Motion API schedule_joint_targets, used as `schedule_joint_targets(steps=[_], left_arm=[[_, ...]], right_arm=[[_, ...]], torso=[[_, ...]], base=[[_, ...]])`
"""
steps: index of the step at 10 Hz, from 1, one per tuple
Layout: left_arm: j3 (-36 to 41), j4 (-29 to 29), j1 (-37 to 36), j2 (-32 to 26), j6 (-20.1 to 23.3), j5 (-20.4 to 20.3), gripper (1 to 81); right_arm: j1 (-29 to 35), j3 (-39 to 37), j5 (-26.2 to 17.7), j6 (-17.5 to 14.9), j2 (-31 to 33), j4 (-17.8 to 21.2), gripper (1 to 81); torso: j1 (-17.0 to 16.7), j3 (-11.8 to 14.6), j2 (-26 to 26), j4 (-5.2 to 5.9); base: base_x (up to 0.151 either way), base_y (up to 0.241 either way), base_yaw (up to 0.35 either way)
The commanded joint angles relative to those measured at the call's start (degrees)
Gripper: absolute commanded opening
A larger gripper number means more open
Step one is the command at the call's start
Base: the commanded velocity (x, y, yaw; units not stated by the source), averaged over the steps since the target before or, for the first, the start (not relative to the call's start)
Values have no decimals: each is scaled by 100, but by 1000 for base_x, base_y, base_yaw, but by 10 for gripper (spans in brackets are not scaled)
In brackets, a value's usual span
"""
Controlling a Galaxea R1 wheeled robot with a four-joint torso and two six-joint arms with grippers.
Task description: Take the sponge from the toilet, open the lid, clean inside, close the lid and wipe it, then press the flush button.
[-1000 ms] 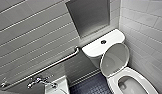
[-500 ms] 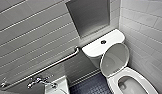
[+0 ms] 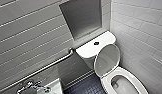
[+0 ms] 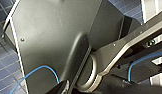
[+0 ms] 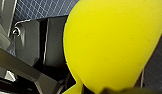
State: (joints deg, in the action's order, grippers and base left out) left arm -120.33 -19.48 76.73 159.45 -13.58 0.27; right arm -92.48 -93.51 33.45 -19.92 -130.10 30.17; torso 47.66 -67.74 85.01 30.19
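The white toilet (image 3: 127, 75) stands in the corner at the right of the head view. Its oval lid (image 3: 107, 60) is raised and leans back against the tank (image 3: 89, 50). The bowl is uncovered below it. A dark flush button (image 3: 96, 43) sits on the tank top. Close up in the right wrist view is the bright yellow sponge (image 5: 109, 42), pinched at its near end, with my right gripper (image 5: 97, 89) shut on it above dark tiled floor. The left wrist view shows my own dark body panels and blue cables over the same floor.
A metal grab bar (image 3: 47, 66) runs along the grey tiled wall left of the tank. A faucet (image 3: 29, 86) and white basin corner (image 3: 55, 86) sit at the lower left. A recessed niche (image 3: 82, 16) is above the tank. White tiled wall closes the right side.
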Motion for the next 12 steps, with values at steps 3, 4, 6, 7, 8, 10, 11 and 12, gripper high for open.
schedule_joint_targets(steps=[3,4,6,7,8,10,11,12], left_arm=[[1864,779,-1777,-1354,-224,1204,811],[1855,937,-2033,-1328,-224,1230,811],[1820,1342,-2578,-1240,-224,1529,811],[1776,1612,-2851,-1188,-224,1590,811],[1776,1755,-3079,-1170,-224,1590,811],[1838,1913,-3255,-1135,-224,1599,811],[1794,1930,-3317,-1108,-224,1599,811],[1794,2035,-3404,-1108,-242,1590,811]], right_arm=[[-118,80,-453,-30,-177,-170,10],[-153,1,-453,-30,-265,-170,10],[-249,-157,-497,-30,-441,-240,10],[-250,-271,-699,-30,-537,-284,10],[-215,-438,-1060,-30,-634,-284,10],[-188,-823,-1787,-30,-791,-284,10],[-240,-1210,-2044,-30,-967,-284,10],[-371,-1414,-1984,-30,-1152,-223,10]], torso=[[0,473,0,-296],[0,488,0,-186],[-2,452,5,-254],[0,492,5,-258],[-2,487,5,-258],[-2,487,5,-258],[-2,487,5,-260],[-2,487,5,-260]], base=[[0,0,0],[0,0,0],[0,0,0],[0,0,0],[0,0,0],[0,0,0],[0,0,0],[0,0,0]])
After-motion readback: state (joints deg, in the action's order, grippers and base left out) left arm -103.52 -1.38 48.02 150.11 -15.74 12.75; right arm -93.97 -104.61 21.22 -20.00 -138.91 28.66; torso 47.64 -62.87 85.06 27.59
